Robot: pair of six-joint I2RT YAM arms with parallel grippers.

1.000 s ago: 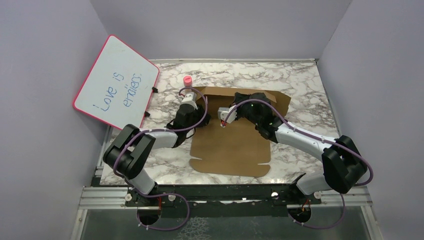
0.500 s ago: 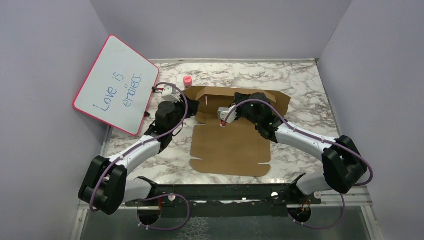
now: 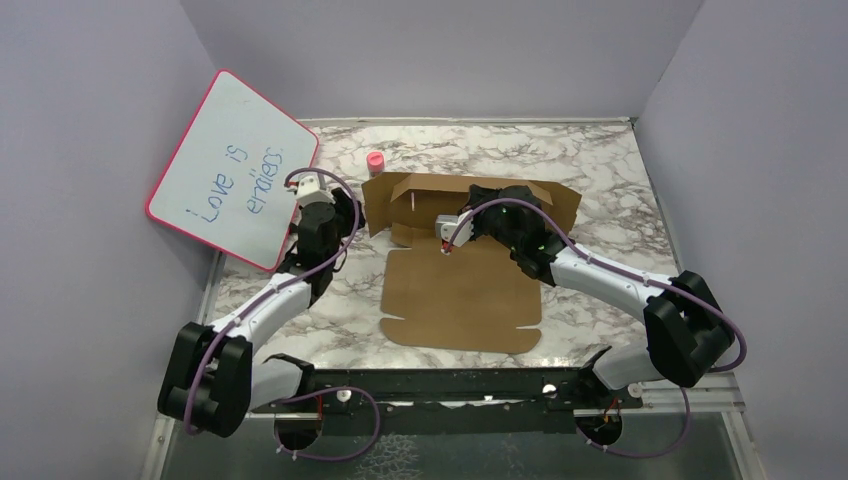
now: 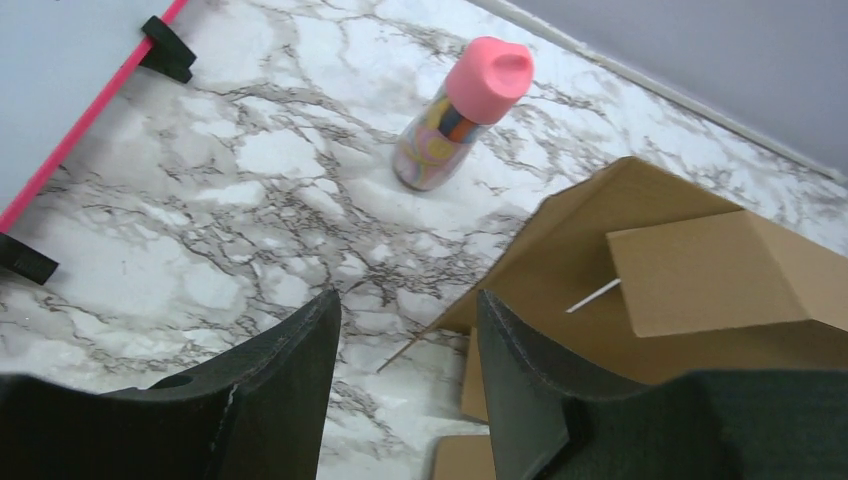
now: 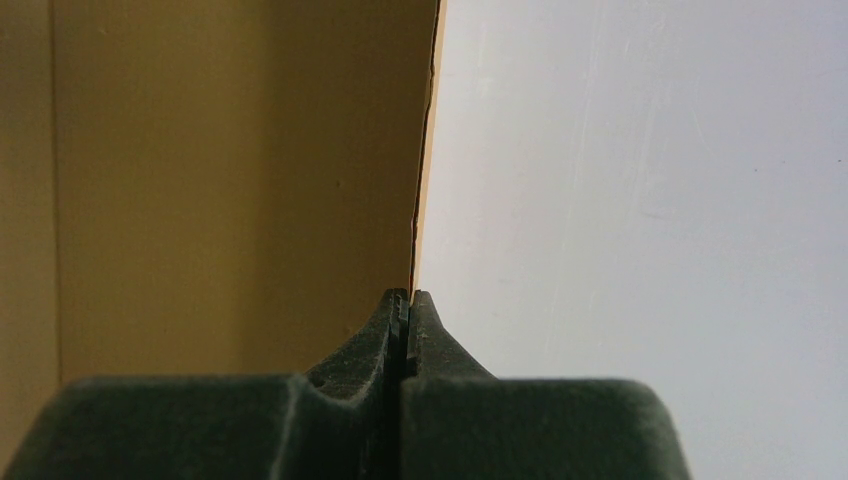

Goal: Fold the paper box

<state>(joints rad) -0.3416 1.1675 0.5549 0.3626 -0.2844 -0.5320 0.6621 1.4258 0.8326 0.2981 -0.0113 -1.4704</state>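
Note:
The paper box (image 3: 460,290) is a brown cardboard sheet lying flat mid-table, with its back panel (image 3: 420,195) raised upright. My right gripper (image 3: 485,205) is shut on the top edge of that raised panel. In the right wrist view the cardboard (image 5: 230,170) runs edge-on into the closed right gripper (image 5: 409,295). My left gripper (image 3: 342,205) is open and empty, left of the box and apart from it. In the left wrist view the left gripper (image 4: 408,300) hovers over bare marble, with the box's raised left corner (image 4: 600,250) to its right.
A pink-capped bottle (image 3: 375,160) stands behind the box's left corner and also shows in the left wrist view (image 4: 455,115). A pink-framed whiteboard (image 3: 235,165) leans at the left, close to my left wrist. Grey walls enclose the marble table (image 3: 600,180).
My left arm has swung left, away from the box's left flap and toward the whiteboard. The left end of the raised panel now stands more upright. My right gripper has kept its hold.

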